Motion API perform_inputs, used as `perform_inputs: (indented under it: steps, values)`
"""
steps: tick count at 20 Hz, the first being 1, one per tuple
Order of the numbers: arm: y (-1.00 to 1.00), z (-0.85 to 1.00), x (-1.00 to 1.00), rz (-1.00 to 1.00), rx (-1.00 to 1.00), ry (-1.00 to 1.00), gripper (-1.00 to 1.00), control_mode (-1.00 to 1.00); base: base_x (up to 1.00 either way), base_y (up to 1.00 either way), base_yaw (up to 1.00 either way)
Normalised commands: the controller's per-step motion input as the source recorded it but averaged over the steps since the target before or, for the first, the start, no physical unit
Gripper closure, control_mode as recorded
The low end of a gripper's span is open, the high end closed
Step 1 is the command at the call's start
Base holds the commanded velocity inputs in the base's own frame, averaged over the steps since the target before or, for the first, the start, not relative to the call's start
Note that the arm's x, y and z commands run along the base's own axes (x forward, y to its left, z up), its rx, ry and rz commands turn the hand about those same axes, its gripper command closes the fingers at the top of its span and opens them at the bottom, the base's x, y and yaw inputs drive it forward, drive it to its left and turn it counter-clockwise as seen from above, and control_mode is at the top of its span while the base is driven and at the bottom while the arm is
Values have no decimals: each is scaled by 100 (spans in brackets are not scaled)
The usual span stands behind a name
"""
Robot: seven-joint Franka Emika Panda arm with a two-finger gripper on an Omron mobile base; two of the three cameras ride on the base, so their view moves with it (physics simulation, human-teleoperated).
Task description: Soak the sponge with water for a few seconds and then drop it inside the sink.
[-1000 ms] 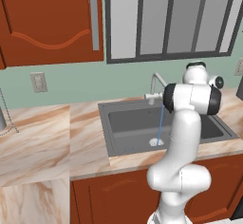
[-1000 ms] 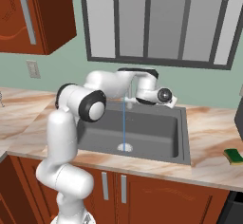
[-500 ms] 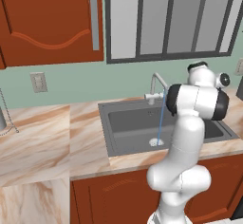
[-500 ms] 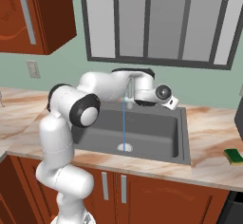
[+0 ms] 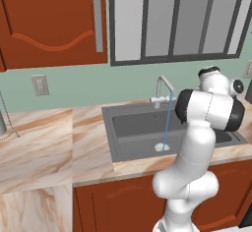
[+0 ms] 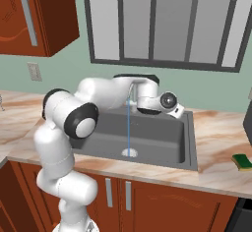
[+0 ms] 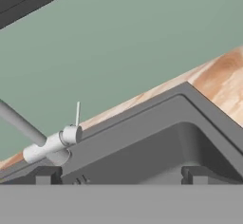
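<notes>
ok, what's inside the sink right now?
In the sink, only the water stream landing on the round drain. The sponge lies on the counter to its right. The arm hides part of the basin's left side.

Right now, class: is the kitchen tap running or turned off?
Running. A thin light-blue stream of water falls straight from the faucet spout to the drain in the sink.

Your hand [image 7: 118,176] hangs with its fingers spread wide over the sink [image 6: 192,150], near the back rim. The faucet [image 5: 162,86] and the water [image 6: 129,123] stand close on one side. The sponge [image 6: 242,161] lies well apart on bare surface [image 6: 221,137].
</notes>
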Motion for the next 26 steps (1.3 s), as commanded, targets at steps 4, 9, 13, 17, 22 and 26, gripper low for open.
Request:
perform_inputs:
  steps: [4,9,13,17,22,26]
  values:
    - [0,10,-28,1,0,0,-100,-100,0,0,0]
    - [0,13,-45,0,0,0,-100,-100,0,0,0]
    - [0,13,-57,0,0,0,-100,-100,0,0,0]
    - [0,17,-50,0,0,0,-100,-100,0,0,0]
    - [7,17,-29,0,-4,4,-100,-100,0,0,0]
    - [0,13,-17,0,-7,12,-100,-100,0,0,0]
